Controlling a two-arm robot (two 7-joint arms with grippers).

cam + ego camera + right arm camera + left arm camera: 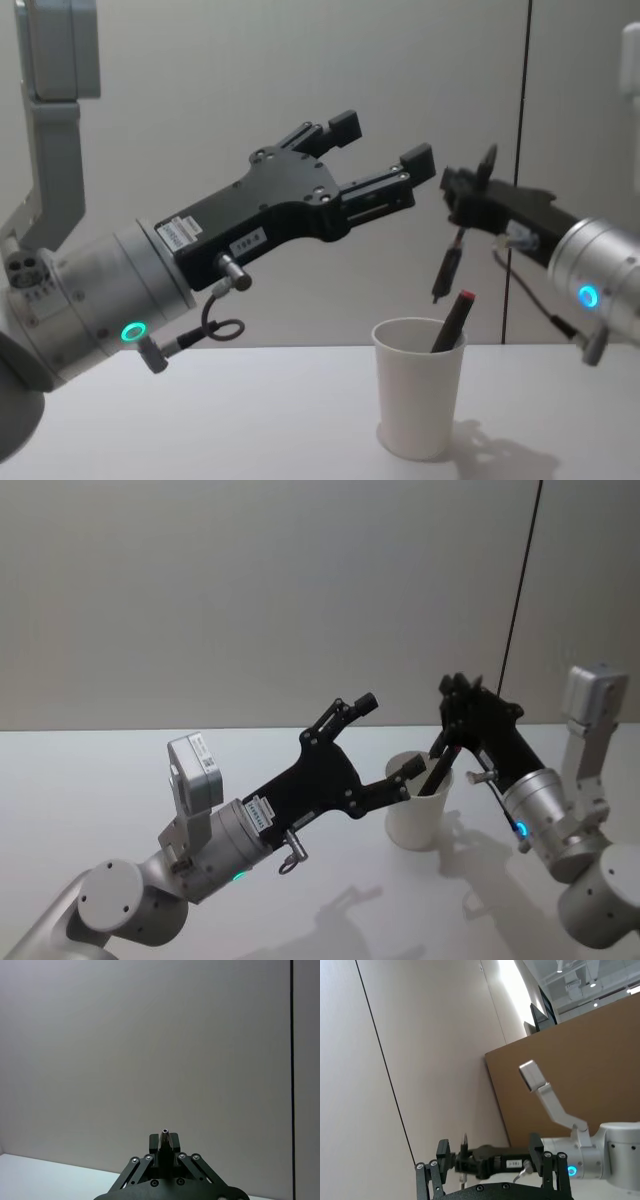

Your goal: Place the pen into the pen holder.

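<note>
The white paper cup pen holder stands on the table, right of centre. A dark pen with a red end leans inside it. My right gripper is shut on a second, dark pen, which hangs tilted with its lower end just above the holder's rim. In the right wrist view the pen's tip pokes out between the shut fingers. My left gripper is open and holds nothing; it hovers above and left of the holder.
The white table runs back to a plain grey wall. A dark vertical seam marks the wall behind my right arm. Both arms reach in over the table's near half.
</note>
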